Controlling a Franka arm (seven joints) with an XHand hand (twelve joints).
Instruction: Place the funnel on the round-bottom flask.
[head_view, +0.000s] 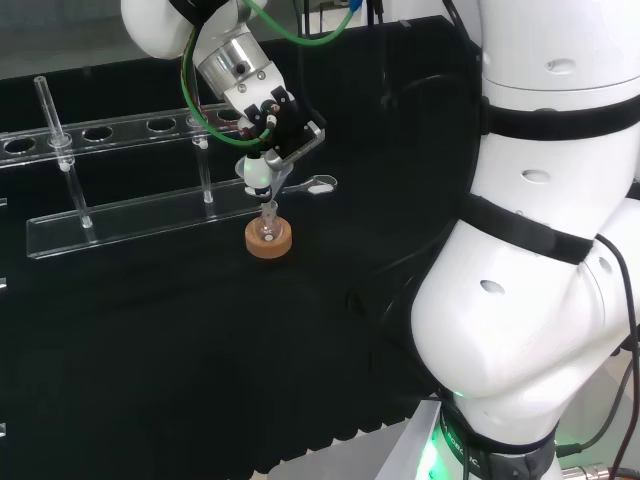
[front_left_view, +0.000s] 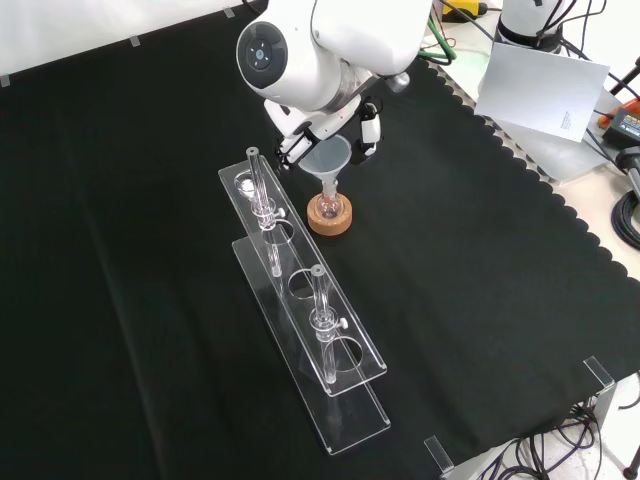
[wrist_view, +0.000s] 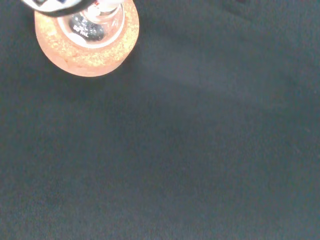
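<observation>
Robot hand (head_view: 272, 135) open at funnel (front_left_view: 328, 160), stem seemingly inside round-bottom flask (front_left_view: 330, 207).

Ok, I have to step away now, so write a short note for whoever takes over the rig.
Hand: open at the funnel, just above the flask.
Round-bottom flask: upright on its cork ring, beside the clear rack in the front view.
Done: funnel carried over, stem at or in the flask's neck; how deep, I cannot tell.
Left: withdraw the hand.
</observation>
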